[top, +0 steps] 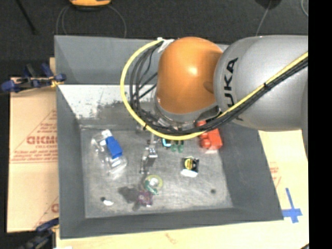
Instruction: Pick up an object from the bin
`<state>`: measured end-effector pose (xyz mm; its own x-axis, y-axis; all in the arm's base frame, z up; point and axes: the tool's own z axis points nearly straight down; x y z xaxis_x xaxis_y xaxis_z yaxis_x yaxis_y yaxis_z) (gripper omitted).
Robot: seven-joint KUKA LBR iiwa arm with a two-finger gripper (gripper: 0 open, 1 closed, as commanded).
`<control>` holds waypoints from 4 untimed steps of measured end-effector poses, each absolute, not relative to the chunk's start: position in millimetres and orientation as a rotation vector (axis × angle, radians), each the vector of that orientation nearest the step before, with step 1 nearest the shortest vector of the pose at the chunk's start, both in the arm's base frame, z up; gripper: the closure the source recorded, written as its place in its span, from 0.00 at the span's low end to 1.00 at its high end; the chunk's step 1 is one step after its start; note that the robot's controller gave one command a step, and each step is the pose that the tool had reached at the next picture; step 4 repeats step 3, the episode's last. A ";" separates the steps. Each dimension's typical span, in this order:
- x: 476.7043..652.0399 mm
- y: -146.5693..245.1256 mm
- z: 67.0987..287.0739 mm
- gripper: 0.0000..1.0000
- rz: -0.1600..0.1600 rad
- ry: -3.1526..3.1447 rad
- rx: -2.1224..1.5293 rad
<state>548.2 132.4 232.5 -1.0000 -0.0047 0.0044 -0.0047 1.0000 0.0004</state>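
My gripper [150,158] reaches down from under the orange cover to the middle of the bin floor. Just below it lies a small round clear thing with a greenish centre [153,183]. A dark purple crumpled thing [141,197] rests beside that, nearer the front wall. Right of the gripper, small teal [167,142] and green [178,148] bits lie at the cover's lower edge. A small yellow, black and white thing [190,167] sits further right.
A clear plastic pack with a blue piece [110,150] lies at the left of the floor. A red block [211,140] sits at the right, partly under the arm. A tiny white scrap [107,202] lies near the front left corner.
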 end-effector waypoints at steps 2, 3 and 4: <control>486.0 104.7 86.2 1.00 -0.002 -3.128 0.309; 496.1 95.9 299.0 1.00 0.000 -3.135 0.353; 496.1 95.9 299.0 1.00 0.000 -3.135 0.353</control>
